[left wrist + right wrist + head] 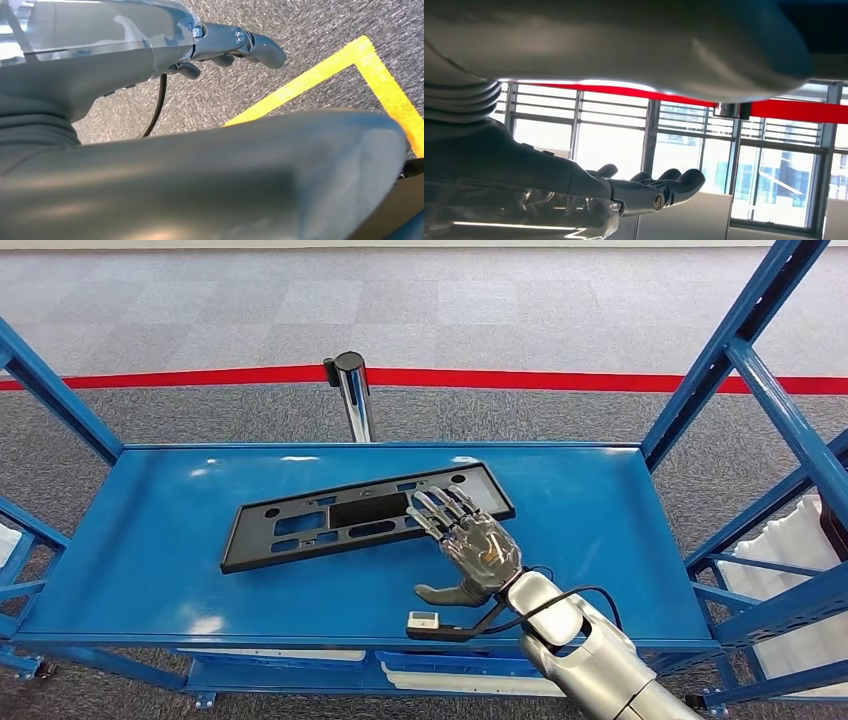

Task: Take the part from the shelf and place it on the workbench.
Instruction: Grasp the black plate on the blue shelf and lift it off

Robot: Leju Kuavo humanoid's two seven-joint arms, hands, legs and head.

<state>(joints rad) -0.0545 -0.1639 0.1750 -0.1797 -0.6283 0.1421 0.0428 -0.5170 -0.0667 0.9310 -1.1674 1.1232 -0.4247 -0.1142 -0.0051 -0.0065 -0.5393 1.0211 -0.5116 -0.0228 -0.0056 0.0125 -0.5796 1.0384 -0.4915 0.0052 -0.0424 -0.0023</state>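
Blue shelf point(150, 570), part point(365, 516) mid-deck

Black part point(365, 516) on blue shelf point(150, 560); red barrier tape point(560, 379); seemingly speckled grey carpet point(250, 410).

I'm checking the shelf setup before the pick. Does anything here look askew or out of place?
Only the black part stands out: it lies at a slant on the blue shelf, its right end nearer the back edge than its left, not square to the shelf. The right hand reaches over its right end with fingers extended. No damage or spill is visible.
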